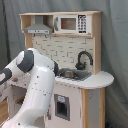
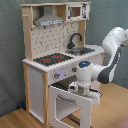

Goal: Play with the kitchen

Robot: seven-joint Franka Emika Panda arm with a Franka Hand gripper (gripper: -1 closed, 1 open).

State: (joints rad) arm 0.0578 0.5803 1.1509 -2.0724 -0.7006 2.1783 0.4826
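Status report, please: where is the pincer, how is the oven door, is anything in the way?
Pincer just above the open oven door, fingers not readable. Toy kitchen upright, oven door swung down. Nothing seen in the way.

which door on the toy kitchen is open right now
The oven door below the hob, swung down and out at the front. The microwave door on the top shelf is shut flat. The pincer hangs just above the oven door.
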